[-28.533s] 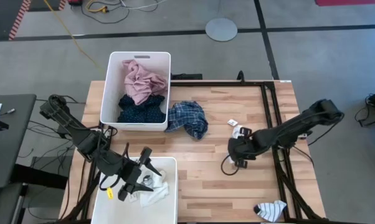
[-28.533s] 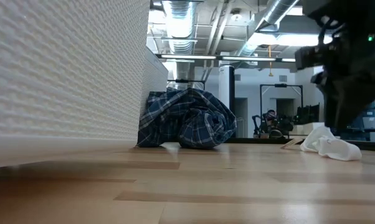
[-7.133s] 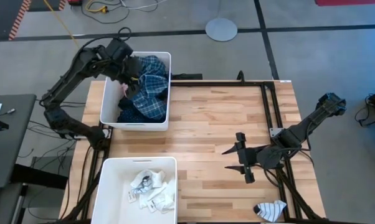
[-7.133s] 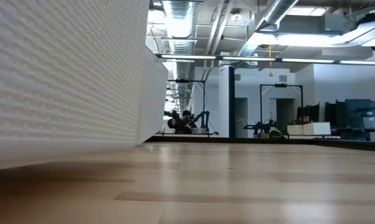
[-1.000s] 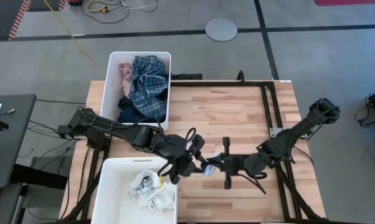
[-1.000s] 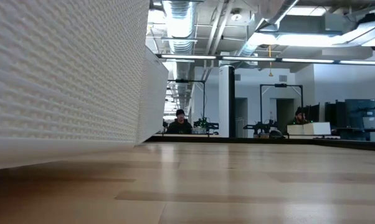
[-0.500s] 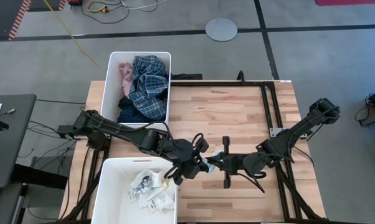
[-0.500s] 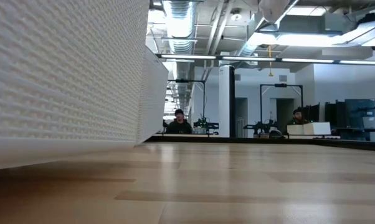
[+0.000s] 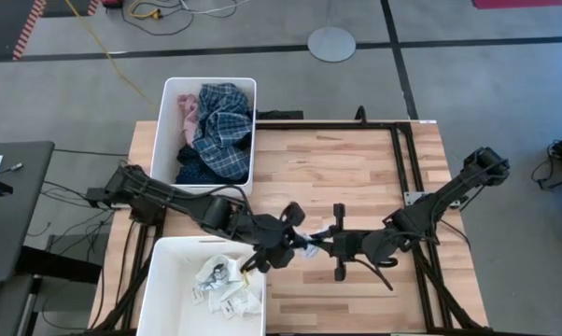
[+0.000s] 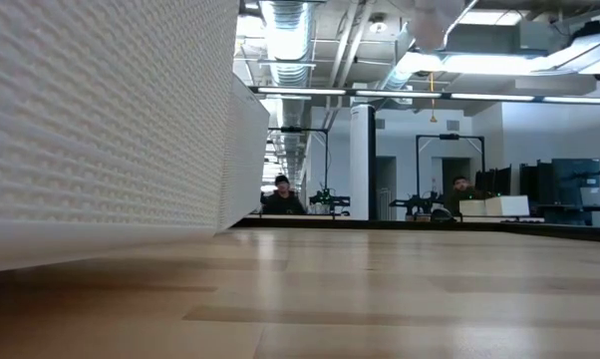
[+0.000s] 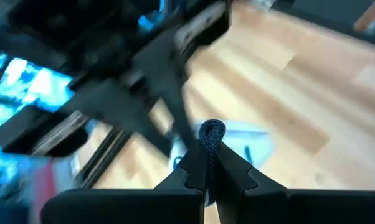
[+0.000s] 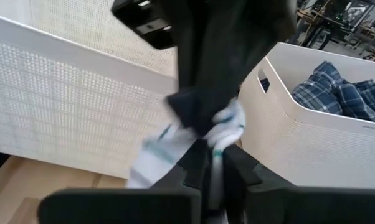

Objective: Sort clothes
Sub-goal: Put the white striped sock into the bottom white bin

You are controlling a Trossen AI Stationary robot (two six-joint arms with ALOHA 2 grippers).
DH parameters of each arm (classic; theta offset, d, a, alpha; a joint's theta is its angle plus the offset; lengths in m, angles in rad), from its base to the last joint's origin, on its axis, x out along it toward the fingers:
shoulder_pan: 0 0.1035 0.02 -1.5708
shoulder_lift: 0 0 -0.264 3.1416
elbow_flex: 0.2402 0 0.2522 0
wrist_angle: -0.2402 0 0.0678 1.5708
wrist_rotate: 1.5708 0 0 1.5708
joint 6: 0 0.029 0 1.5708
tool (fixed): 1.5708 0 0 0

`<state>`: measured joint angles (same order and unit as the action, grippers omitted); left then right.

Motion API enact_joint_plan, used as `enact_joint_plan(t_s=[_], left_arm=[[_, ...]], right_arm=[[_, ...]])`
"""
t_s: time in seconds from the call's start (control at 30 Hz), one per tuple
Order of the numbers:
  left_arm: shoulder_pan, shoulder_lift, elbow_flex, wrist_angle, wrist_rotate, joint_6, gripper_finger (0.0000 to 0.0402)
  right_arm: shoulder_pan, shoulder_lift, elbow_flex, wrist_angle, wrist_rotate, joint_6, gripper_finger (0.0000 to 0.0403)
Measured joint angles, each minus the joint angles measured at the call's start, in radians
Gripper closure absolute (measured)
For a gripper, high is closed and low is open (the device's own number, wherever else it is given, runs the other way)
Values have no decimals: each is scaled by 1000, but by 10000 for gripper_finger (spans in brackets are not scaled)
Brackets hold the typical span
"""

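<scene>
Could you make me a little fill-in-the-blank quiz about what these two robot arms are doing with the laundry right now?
1. The two grippers meet over the wooden table, both touching a striped ____.
2. The blue plaid shirt lies in the ____ bin, beside the pink shirt.
3. The left gripper is ____ on it; the right gripper faces it.

Missing words: sock; far; shut

Left end effector [image 11: 207,163] pinched closed on a dark-blue-edged sock [image 11: 220,138]; pale sock fabric spread beyond over the wooden tabletop [image 11: 287,93]; other arm [image 11: 131,93] blurred close ahead.
</scene>
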<state>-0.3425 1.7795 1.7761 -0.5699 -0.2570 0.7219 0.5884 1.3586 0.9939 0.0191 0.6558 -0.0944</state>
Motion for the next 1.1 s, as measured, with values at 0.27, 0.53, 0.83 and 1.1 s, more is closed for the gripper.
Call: enact_joint_plan(t_s=[0.27, 0.53, 0.83, 1.1], left_arm=[[-7, -70, 0, -120, -264, 5, 399], [-7, -149, 0, -223, -467, -29, 399], [-55, -250, 0, -272, -482, -108, 399], [-186, -370, 0, -282, -434, -225, 398]], right_arm=[[0, 0, 0, -15, 2, -8, 317], [0, 0, 0, -53, 18, 19, 269], [0, 0, 0, -123, 23, 94, 235], [0, 0, 0, -150, 23, 97, 238]])
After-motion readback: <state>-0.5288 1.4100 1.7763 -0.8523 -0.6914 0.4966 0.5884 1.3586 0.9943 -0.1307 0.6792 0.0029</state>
